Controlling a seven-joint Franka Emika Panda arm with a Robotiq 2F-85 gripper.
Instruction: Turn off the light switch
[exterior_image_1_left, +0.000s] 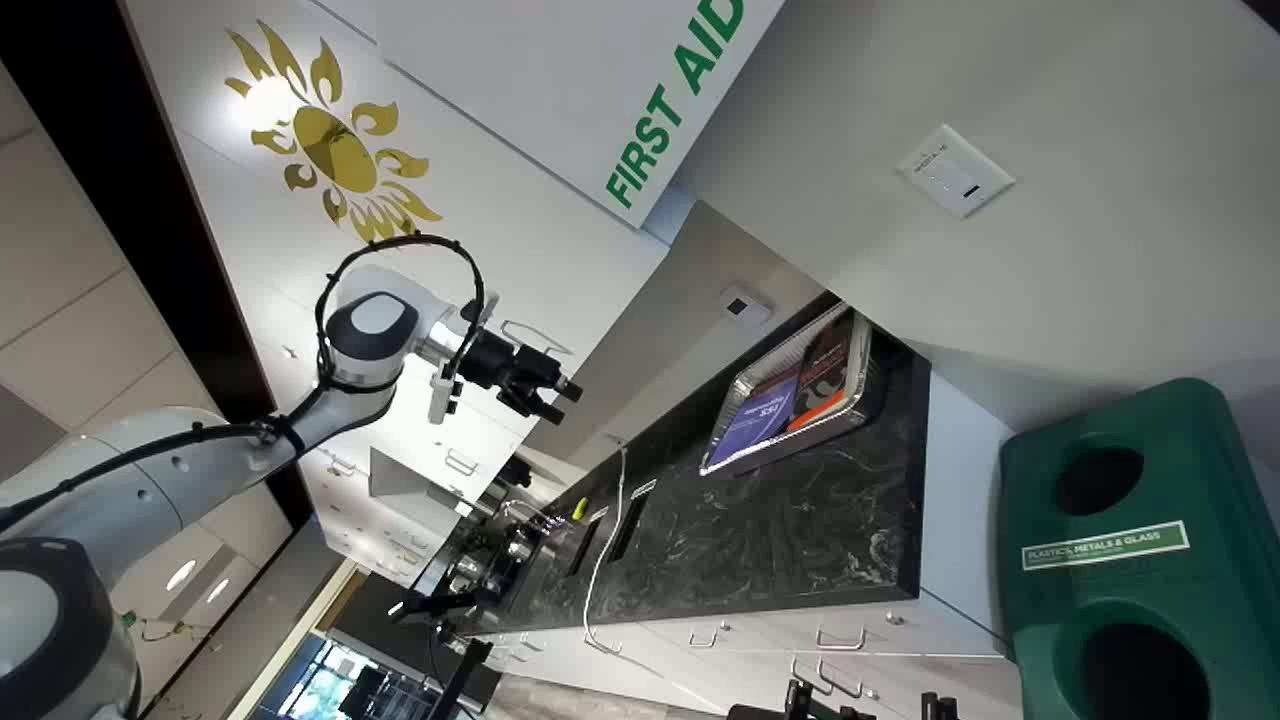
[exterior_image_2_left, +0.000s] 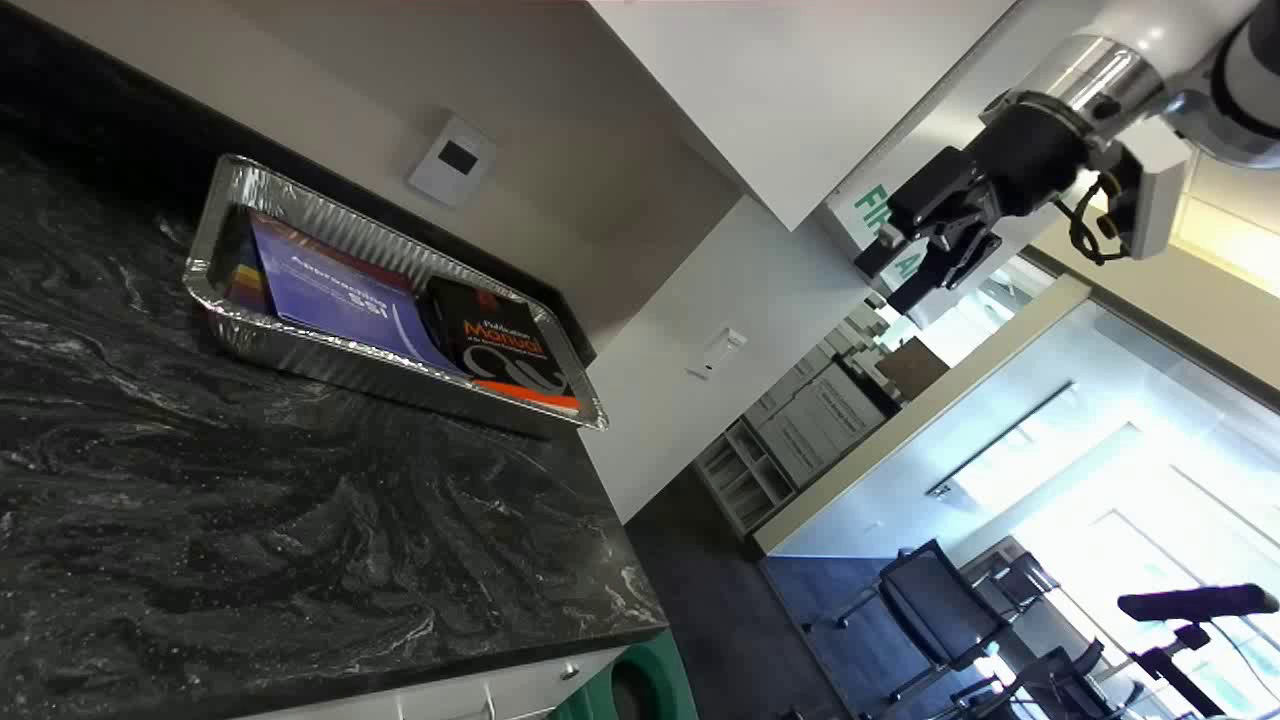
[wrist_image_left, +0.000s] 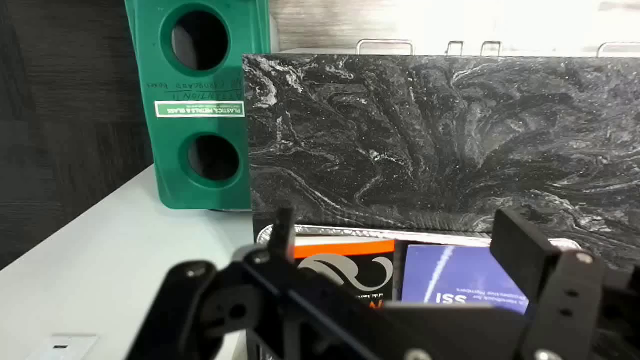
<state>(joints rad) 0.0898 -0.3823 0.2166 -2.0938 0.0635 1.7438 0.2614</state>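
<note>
The light switch is a small white wall plate (exterior_image_1_left: 957, 172) on the grey side wall in an exterior view. It also shows as a thin white plate (exterior_image_2_left: 718, 352) in an exterior view. In the wrist view, part of the plate (wrist_image_left: 65, 346) shows at the lower left edge, cut off by the frame. My gripper (exterior_image_1_left: 558, 402) is in the air before the white cabinets, apart from the switch. It also shows (exterior_image_2_left: 892, 278) in front of the green-lettered sign (exterior_image_2_left: 874, 210). In the wrist view the fingers (wrist_image_left: 400, 240) are wide apart with nothing between them.
A foil tray (exterior_image_2_left: 340, 215) with books stands on the dark counter (exterior_image_2_left: 300, 560) against the back wall. A white thermostat (exterior_image_1_left: 745, 305) is on that wall. A green recycling bin (exterior_image_1_left: 1130, 480) stands beside the counter end. A first aid cabinet (exterior_image_1_left: 560, 80) hangs above.
</note>
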